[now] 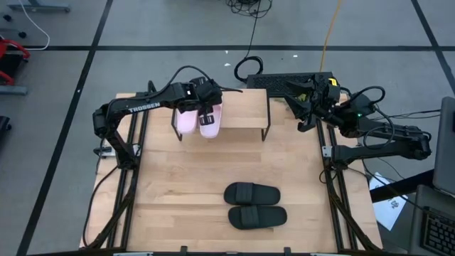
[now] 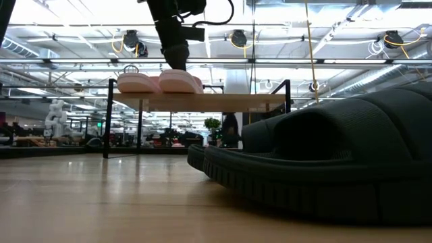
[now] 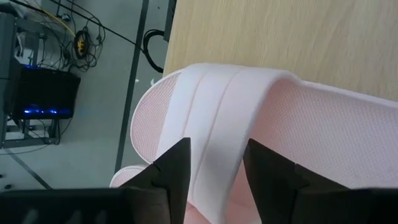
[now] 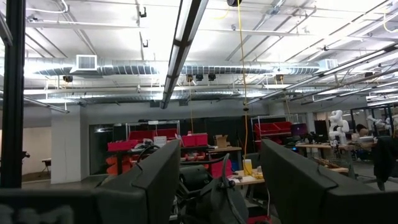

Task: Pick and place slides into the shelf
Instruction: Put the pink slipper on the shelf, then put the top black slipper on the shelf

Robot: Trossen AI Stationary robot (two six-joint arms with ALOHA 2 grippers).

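Two pale pink slides lie side by side on the left end of the shelf (image 1: 245, 110), soles on its plank top (image 2: 223, 101). My left gripper (image 1: 207, 108) stands over the right one of the two (image 1: 211, 125), part open over its strap; in the low view it comes down onto that slide (image 2: 179, 79), with the other pink slide (image 2: 137, 82) beside it. The black pair (image 1: 251, 193) (image 1: 256, 217) lies on the table's near part, large in the low view (image 2: 324, 162). My right gripper (image 1: 303, 107) waits open off the shelf's right end, holding nothing (image 4: 221, 168). My left gripper (image 3: 216, 165) holds nothing; its two fingers stand apart at the pink slide's wide strap (image 3: 214, 134). The fingers come from above, pointing down. The slide lies flat with its sole on the shelf's top.
The shelf's middle and right part (image 1: 249, 99) is bare plank. A black box and cables (image 1: 284, 82) lie beyond the table's far edge. Open tabletop (image 1: 192, 171) lies between the shelf and the black pair.
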